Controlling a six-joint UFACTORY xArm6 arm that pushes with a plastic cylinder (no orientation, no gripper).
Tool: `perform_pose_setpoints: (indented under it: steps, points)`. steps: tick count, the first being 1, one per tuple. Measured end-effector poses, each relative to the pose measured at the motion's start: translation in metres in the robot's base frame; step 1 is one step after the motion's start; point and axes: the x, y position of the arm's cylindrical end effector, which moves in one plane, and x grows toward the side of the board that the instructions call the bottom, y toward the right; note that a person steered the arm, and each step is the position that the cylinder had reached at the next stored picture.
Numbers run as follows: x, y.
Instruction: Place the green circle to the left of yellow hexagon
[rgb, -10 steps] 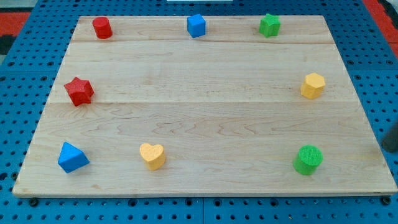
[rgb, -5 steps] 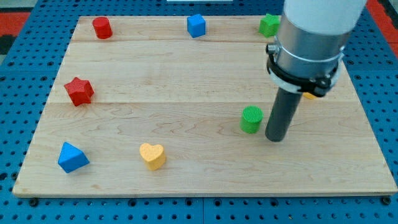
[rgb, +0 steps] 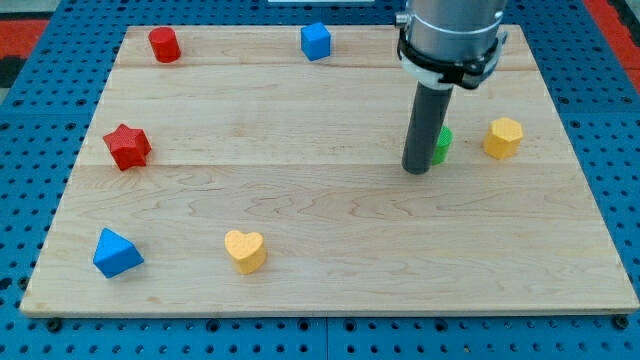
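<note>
Board: pale wooden board (rgb: 300, 220), visible grain, made of planks running across the view, lying on a blue perforated panel (rgb: 30, 190).
Arm: grey cylindrical housing with a black collar, ending in a straight dark rod.
My tip: my tip (rgb: 417, 170) rests on the board right of centre, touching or just beside the green circle on that block's left side; the rod covers most of the block.
Pincer state: none fitted; the arm ends in the plain rod, so there are no jaws to be apart or together.
Green circle: green circle (rgb: 441, 145), only its right edge visible, ribbed side, sitting left of the yellow hexagon and near it, not touching.
Yellow hexagon: yellow hexagon (rgb: 503, 137), faceted, smooth, near the view's right edge.
Other blocks: red cylinder (rgb: 164, 44) top left; blue cube (rgb: 315, 41) top centre; red star (rgb: 127, 146) at left; blue triangle (rgb: 116, 253) bottom left; yellow heart (rgb: 245, 250) bottom, left of centre.
Containers: none observed.
</note>
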Motion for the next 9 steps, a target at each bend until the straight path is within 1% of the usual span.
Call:
perform_pose_setpoints:
  steps: [3,4,5,6,7,9]
  points:
    - [-0.009,0.009]
    - [-0.022,0.009]
    - [-0.026,0.009]
    - [0.009,-0.033]
    - [0.036,-0.118]
    - [0.038,-0.341]
